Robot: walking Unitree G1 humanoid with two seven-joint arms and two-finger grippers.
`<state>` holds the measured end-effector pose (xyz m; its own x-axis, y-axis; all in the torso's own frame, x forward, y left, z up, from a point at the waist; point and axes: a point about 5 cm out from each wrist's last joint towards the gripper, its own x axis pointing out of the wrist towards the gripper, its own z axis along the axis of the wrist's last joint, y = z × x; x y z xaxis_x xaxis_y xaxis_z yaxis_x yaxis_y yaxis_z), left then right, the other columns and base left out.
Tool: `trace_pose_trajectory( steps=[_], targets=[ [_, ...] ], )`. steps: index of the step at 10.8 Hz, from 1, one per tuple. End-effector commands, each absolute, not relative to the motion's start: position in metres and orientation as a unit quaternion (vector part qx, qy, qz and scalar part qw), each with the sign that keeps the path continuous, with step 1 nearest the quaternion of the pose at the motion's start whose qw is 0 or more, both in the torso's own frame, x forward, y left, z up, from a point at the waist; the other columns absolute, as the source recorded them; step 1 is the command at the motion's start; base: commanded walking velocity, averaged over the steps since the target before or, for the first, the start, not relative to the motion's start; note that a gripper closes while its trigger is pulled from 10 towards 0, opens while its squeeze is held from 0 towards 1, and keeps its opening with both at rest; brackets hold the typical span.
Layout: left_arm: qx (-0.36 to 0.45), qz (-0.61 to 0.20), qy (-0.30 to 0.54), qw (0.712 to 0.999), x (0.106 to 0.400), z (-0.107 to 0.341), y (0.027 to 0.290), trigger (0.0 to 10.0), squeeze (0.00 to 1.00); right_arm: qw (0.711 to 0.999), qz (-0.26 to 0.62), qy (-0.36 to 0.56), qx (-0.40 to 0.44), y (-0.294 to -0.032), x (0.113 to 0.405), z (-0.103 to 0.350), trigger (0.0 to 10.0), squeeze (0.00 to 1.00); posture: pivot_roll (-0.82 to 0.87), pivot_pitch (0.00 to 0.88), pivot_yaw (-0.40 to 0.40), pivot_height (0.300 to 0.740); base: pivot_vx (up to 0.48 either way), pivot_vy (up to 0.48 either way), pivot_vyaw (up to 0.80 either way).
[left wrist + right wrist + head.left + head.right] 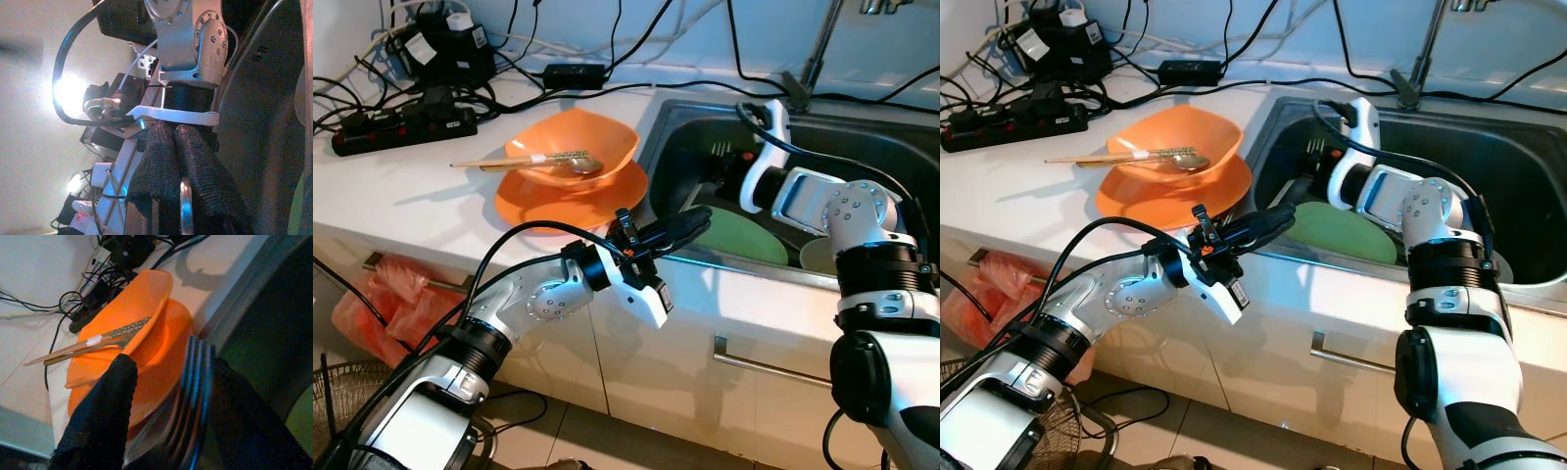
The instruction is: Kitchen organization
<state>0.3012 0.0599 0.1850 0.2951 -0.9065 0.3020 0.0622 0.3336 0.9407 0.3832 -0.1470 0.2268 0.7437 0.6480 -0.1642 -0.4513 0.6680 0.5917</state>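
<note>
My right arm reaches out over the steel sink (891, 147). Its gripper (173, 364) is shut on a dark metal fork (195, 377), tines pointing up. My left gripper (705, 212) lies across the sink's near left rim, fingers (195, 161) pressed together and aimed at the right wrist. A thin silver edge shows between them near their base; I cannot tell what it is. On the counter an orange bowl (576, 142) stands on an orange plate (563, 201), holding a wooden stick and a metal utensil (538, 160). A green plate (744, 240) lies in the sink.
A power strip (401, 127) and tangled cables crowd the counter's back left. The faucet (818, 49) rises behind the sink. A pale dish (815, 257) sits beside the green plate. Below are a cabinet handle (773, 367) and a red bag (382, 304).
</note>
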Motion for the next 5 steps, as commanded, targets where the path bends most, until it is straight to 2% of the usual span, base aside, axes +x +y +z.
trace_pose_trajectory(
  steps=[1,5],
  targets=[
    [0.451,-0.362,-0.472,0.666,0.301,0.183,0.061,0.0,0.00,0.899,0.309,0.167,0.261,-0.149,0.386,0.239,0.0,0.00,0.02,0.058,0.044,0.740,0.000,0.000,0.00],
    [0.455,-0.359,-0.469,0.667,0.301,0.182,0.065,0.0,0.00,0.907,0.296,0.160,0.253,-0.162,0.389,0.242,0.0,0.00,0.02,0.056,0.043,0.740,0.000,0.000,0.00]
  ],
)
